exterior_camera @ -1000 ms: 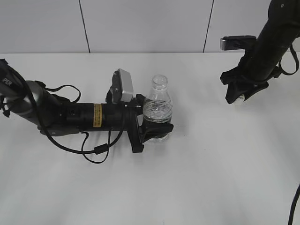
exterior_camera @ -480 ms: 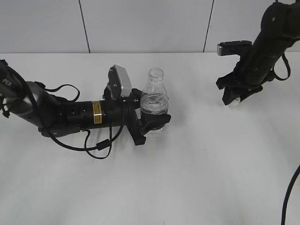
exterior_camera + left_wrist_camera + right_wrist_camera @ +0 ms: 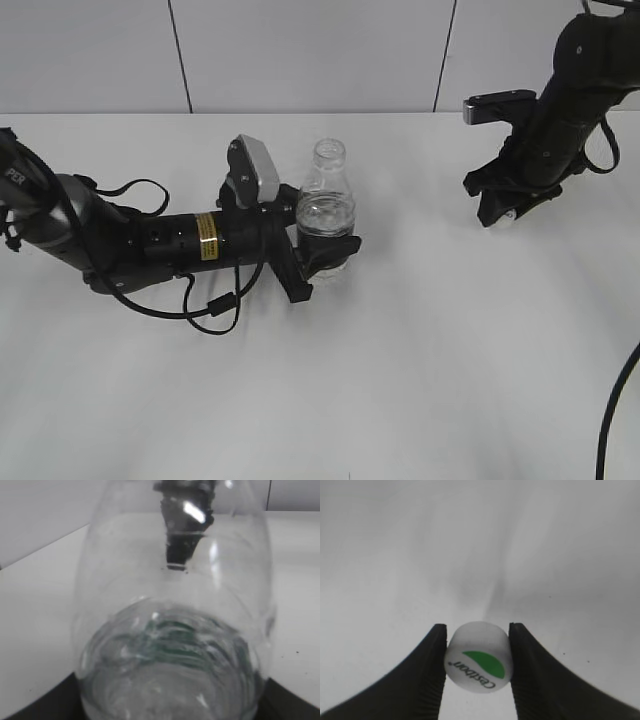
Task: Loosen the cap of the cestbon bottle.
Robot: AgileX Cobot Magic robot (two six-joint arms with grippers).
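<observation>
Meanwhile, the left claw [image 3: 330,258] gripped the open bottle [image 3: 325,215] mid-desk; the right claw [image 3: 477,667] pinched the cap [image 3: 479,664] near the far right corner.

We see the small clear plastic cestbon bottle [image 3: 325,215] standing upright on the white table, left of the middle, with its narrow neck open at the top and some water in its lower part; its lower body is held between black gripper fingers. The small round white plastic cap [image 3: 478,657], with a green half-circle logo and the printed word "Cestbon", is off the bottle and well apart from it at the right, pinched between two black ribbed fingers.
</observation>
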